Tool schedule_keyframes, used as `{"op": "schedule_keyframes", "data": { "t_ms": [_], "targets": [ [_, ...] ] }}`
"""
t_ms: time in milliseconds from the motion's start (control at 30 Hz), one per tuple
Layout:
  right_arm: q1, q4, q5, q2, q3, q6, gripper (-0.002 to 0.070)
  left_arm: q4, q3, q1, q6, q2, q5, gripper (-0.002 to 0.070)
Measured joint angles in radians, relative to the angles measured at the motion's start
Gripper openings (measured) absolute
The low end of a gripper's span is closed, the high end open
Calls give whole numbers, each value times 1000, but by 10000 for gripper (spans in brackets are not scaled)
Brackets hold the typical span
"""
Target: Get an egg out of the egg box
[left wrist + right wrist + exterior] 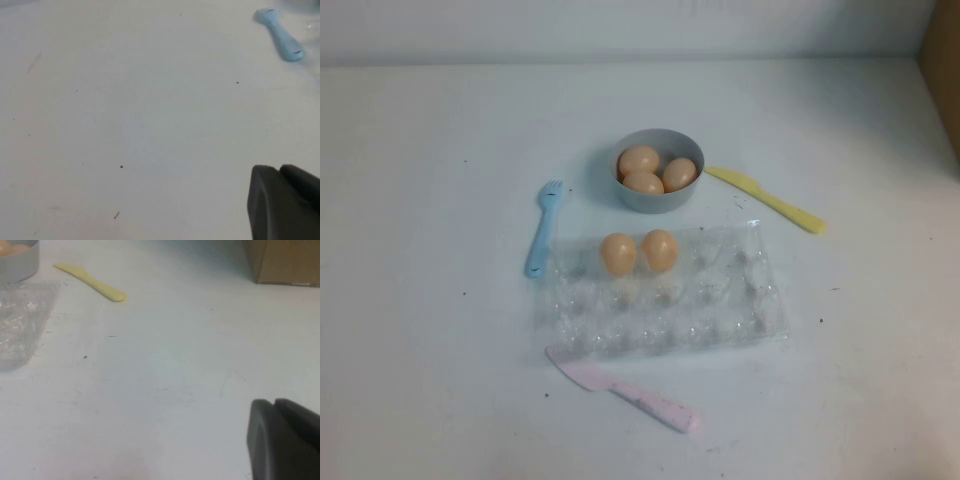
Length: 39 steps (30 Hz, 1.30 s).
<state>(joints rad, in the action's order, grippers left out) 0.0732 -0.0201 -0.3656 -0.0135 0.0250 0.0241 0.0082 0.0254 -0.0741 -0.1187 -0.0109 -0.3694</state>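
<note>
The clear plastic egg box [720,300] lies at the table's middle and holds two peach-tan eggs in its far row, one on the left [618,253] and one beside it [659,250]. A corner of the box shows in the right wrist view [22,320]. Neither arm appears in the high view. My left gripper [277,169] is shut and empty over bare table, to the left of the blue fork. My right gripper [274,402] is shut and empty over bare table, to the right of the box.
A grey bowl [660,200] with three eggs stands behind the box. A blue fork [542,230] lies left of the box, a yellow knife [765,198] behind it to the right, a pink knife [620,388] in front. A cardboard box [942,70] stands far right.
</note>
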Motion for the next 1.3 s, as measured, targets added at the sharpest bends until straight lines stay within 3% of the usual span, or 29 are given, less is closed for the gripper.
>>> {"op": "schedule_keyframes", "data": {
  "t_ms": [700,1133,1300],
  "targets": [
    [0,-33,0,0,0,0,-17,0,0,0,0,0,0,-3],
    [0,-389,0,0,0,0,-17,0,0,0,0,0,0,-3],
    [0,-747,33,0,0,1,-17,0,0,0,0,0,0,-3]
  ]
}}
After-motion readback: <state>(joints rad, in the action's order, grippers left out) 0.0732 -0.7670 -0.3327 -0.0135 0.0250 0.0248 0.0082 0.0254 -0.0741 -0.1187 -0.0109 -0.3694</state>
